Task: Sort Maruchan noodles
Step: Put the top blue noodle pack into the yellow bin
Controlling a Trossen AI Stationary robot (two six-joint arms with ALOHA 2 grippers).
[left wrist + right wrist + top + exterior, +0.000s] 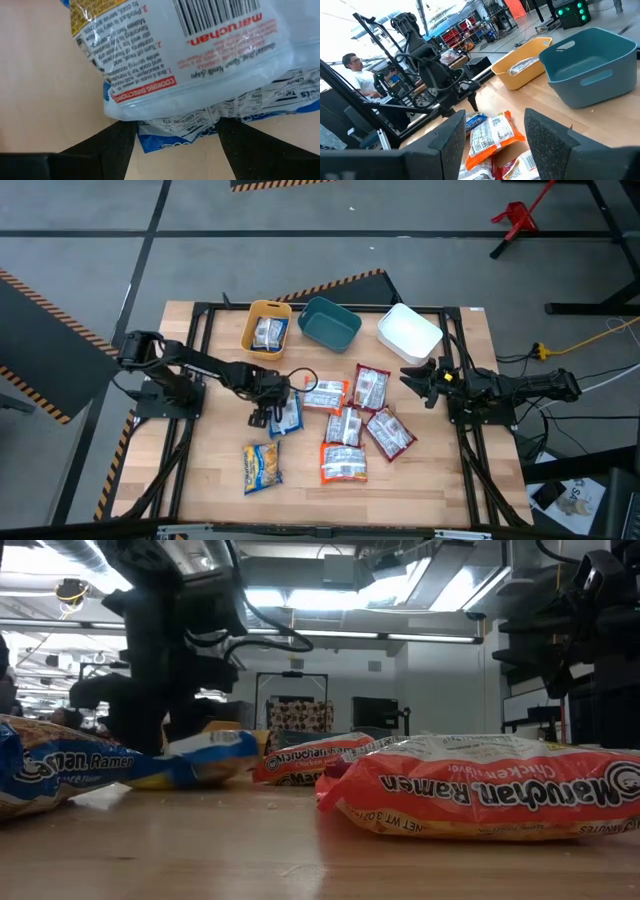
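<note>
Grey floor with hazard-striped tape; red stand; ceiling strip lights; seated person.

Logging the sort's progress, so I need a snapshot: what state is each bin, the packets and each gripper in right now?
Yellow bin: holds one packet.
Teal bin: empty.
White bin: empty.
Blue packet: lying face down on the table, left gripper over it, fingers open astride its end.
Other loose packets: lying flat on the table, unsorted.
Right gripper: open, holding nothing, waiting beside the white bin.
</note>
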